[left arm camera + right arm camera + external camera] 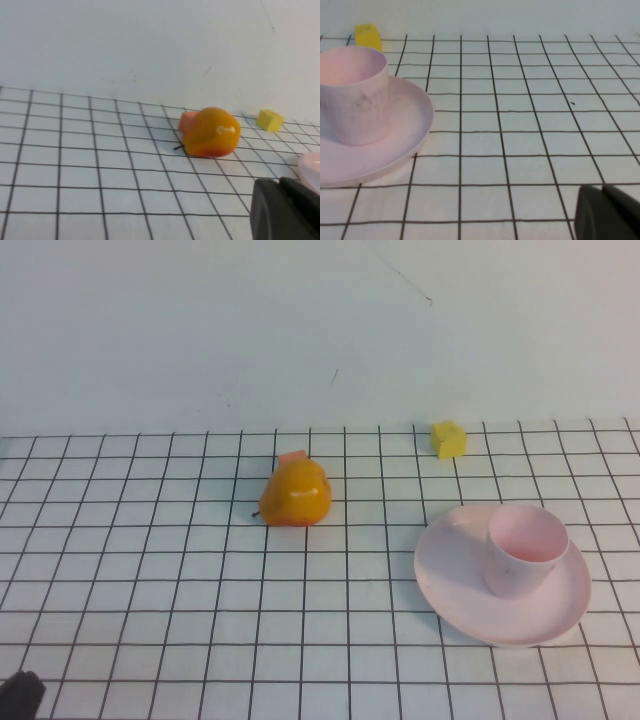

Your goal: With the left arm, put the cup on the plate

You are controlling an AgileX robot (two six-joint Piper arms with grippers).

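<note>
The pale pink cup [524,548] stands upright on the pale pink plate [455,575] at the right of the table. Both also show in the right wrist view, the cup [352,95] standing on the plate [407,125]. My left gripper [280,182] is shut and empty, low over the table at the near left, far from the plate. Only a dark tip of it [20,695] shows in the high view's bottom left corner. My right gripper [602,189] is shut and empty, low over the table to the right of the plate, and out of the high view.
An orange pear-like fruit [296,492] lies mid-table with a small pink block [293,455] just behind it. A yellow block [449,439] sits near the back wall, behind the plate. The table is a white sheet with a black grid.
</note>
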